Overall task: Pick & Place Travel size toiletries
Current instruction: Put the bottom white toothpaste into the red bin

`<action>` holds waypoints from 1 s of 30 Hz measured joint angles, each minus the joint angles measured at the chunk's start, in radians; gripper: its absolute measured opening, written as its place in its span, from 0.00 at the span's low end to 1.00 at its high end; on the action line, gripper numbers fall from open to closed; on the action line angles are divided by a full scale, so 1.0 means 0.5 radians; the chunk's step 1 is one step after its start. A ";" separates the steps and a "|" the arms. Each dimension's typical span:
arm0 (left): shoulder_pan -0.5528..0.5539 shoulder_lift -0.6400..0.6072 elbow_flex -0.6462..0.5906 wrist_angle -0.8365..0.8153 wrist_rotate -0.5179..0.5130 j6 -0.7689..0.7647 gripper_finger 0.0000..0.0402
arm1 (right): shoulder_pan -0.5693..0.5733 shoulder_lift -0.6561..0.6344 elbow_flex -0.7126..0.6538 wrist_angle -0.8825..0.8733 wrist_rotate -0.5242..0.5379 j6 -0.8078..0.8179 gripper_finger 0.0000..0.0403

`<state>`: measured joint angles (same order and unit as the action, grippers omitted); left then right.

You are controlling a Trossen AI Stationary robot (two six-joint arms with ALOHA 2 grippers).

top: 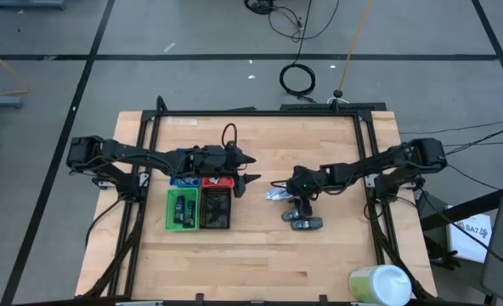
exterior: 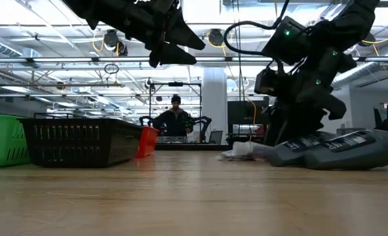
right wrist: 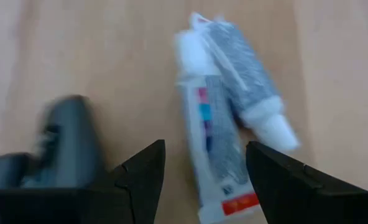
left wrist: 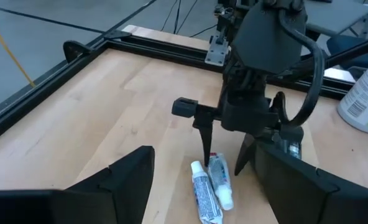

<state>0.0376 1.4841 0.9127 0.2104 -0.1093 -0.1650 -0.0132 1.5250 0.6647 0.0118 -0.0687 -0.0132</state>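
Two small white tubes [right wrist: 212, 130] lie side by side on the wooden table, also seen in the left wrist view [left wrist: 210, 186] and the high view [top: 277, 195]. My right gripper [left wrist: 224, 163] hangs open just above them, fingers pointing down on either side of one tube's flat end, holding nothing. Two dark grey oblong packs [top: 302, 219] lie on the table beside it, toward the near edge; they also show in the low view [exterior: 338, 149]. My left gripper [top: 253, 168] is open and empty in the air, right of the trays, facing the tubes.
Blue [top: 183, 180], red [top: 219, 180], green [top: 181, 209] and black [top: 215, 209] trays stand together left of centre. A big pale green-white cylinder [top: 379, 285] lies at the near right corner. A black frame rail [top: 260, 112] runs round the table. A person [exterior: 175, 118] sits far behind.
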 joint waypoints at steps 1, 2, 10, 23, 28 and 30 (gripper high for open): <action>0.000 0.000 0.000 -0.003 0.000 0.001 0.66 | 0.000 0.005 0.000 0.013 -0.028 0.014 0.53; 0.000 0.000 -0.001 -0.010 0.000 0.008 0.66 | 0.003 0.013 0.000 0.028 -0.031 0.019 0.53; 0.000 0.001 -0.001 -0.014 -0.005 0.027 0.62 | 0.013 0.016 0.000 0.026 -0.029 0.004 0.48; 0.000 0.002 -0.001 -0.058 -0.005 -0.002 0.65 | 0.013 0.014 -0.008 -0.100 -0.027 0.126 0.39; 0.000 0.002 -0.001 -0.058 -0.005 -0.001 0.62 | 0.012 0.013 -0.033 -0.082 -0.020 0.160 0.38; 0.000 0.002 -0.001 -0.057 -0.004 -0.001 0.61 | 0.012 0.013 -0.036 -0.087 -0.018 0.162 0.38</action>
<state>0.0376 1.4849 0.9123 0.1818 -0.1114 -0.1654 -0.0071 1.5314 0.6468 -0.0319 -0.0776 0.0677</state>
